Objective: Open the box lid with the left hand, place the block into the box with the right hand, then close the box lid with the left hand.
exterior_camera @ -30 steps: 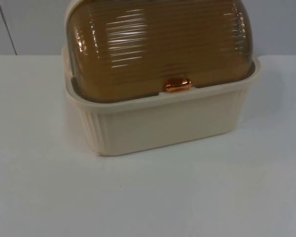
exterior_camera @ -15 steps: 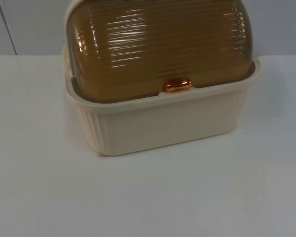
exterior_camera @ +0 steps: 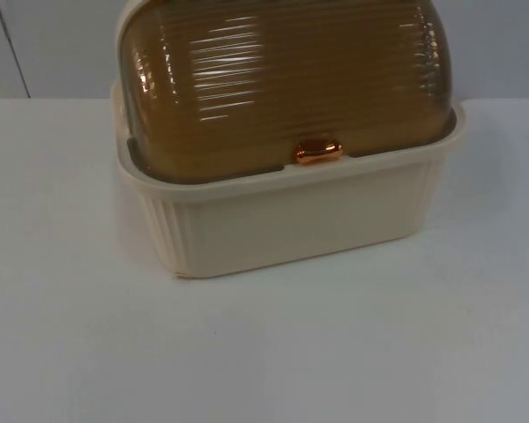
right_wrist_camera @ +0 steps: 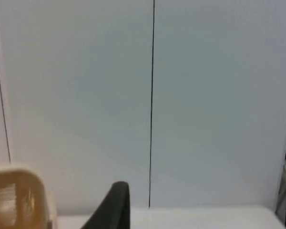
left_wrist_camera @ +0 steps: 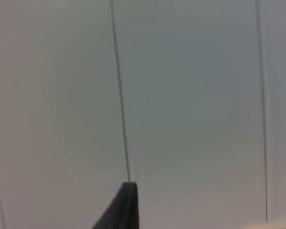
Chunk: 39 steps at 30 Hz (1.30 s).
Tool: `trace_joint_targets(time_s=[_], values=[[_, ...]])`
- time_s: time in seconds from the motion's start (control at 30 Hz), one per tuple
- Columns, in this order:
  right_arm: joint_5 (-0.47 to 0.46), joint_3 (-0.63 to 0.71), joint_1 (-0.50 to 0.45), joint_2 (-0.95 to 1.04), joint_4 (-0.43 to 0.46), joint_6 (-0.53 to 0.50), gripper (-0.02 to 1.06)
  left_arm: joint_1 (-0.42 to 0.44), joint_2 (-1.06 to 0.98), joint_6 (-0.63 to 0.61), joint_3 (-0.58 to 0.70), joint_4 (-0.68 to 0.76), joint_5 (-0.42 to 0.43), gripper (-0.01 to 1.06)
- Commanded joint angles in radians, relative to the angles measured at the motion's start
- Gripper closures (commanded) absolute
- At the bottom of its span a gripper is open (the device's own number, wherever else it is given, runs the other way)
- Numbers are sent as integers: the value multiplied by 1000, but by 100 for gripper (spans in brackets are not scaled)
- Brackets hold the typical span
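A cream ribbed box stands at the back middle of the white table. Its amber, ribbed, see-through domed lid is down on the rim, with a copper handle at the lid's front edge. What lies inside the box cannot be made out through the lid. My left gripper is raised and faces the grey partition wall. My right gripper also faces the wall, with a corner of the box beside it. Both arms are moving.
The white table top stretches out in front of the box and to both sides. The grey partition wall, with thin vertical seams, closes off the back just behind the box.
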Motion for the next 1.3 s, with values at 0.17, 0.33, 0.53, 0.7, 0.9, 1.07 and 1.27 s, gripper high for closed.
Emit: trace_joint_targets(time_s=[0.17,0.33,0.53,0.7,0.9,1.07,1.27], values=[[32,78,75,1,32,0,0,-6,0,-35,154,-39,44,1],[46,78,90,1,21,0,0,-6,0,9,154,-42,-15,1],[42,103,90,1,35,-12,0,-6,0,82,170,-94,-80,1],[44,194,90,1,40,-12,0,-6,0,82,253,-101,18,1],[123,257,90,1,35,-12,0,-6,0,82,323,-95,163,1],[159,344,90,1,20,-12,0,-6,0,43,433,-86,180,1],[159,391,90,1,29,0,0,-6,0,25,490,-81,216,1]])
